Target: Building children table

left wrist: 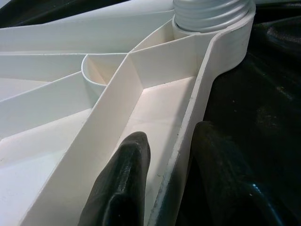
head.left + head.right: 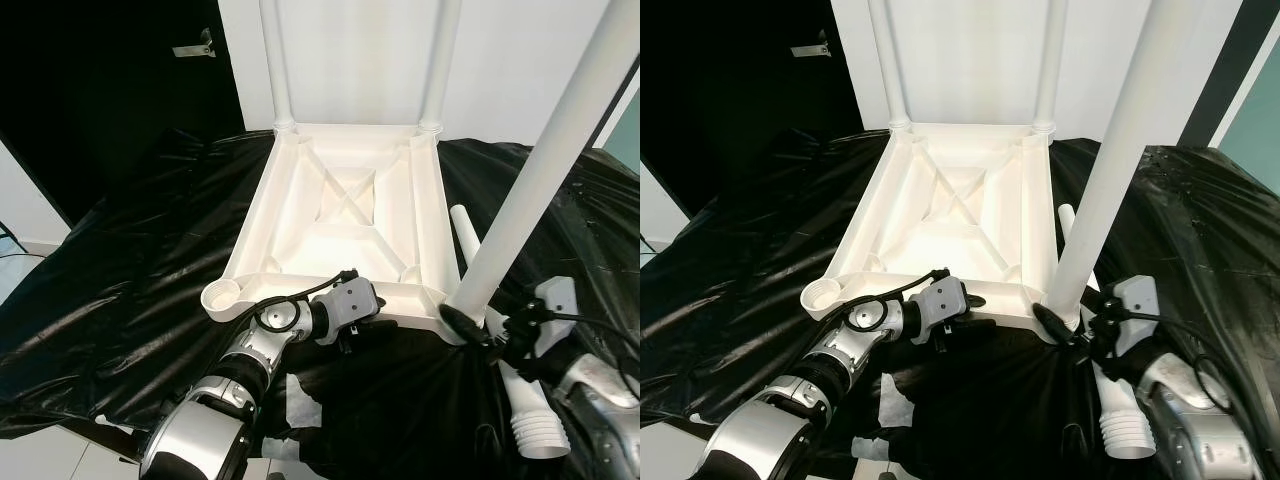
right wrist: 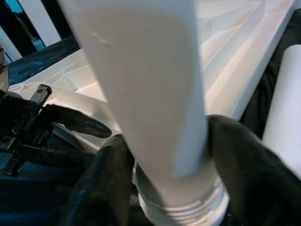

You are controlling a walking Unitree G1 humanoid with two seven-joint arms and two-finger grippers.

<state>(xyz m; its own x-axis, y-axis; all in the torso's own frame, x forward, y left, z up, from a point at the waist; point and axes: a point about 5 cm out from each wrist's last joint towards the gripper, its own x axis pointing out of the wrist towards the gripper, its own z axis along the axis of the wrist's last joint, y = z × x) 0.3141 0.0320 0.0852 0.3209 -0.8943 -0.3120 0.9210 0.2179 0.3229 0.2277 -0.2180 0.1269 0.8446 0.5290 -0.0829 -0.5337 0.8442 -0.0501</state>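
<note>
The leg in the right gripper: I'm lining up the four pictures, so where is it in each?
Left eye: leg, right side, leaning.
Right eye: right of centre.
Left wrist: threaded base at one corner.
Right wrist: centre, between black fingers.
Landmark: table top rim.

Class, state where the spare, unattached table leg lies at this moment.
In the left eye view, the loose table leg lies on the black sheet to the robot's right, beside the upturned tabletop's right edge, just behind the right gripper.

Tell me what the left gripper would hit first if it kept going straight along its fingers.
Probably the tabletop's cross rib just before the near right corner socket; the left gripper straddles the tabletop's edge wall, which leads there.
</note>
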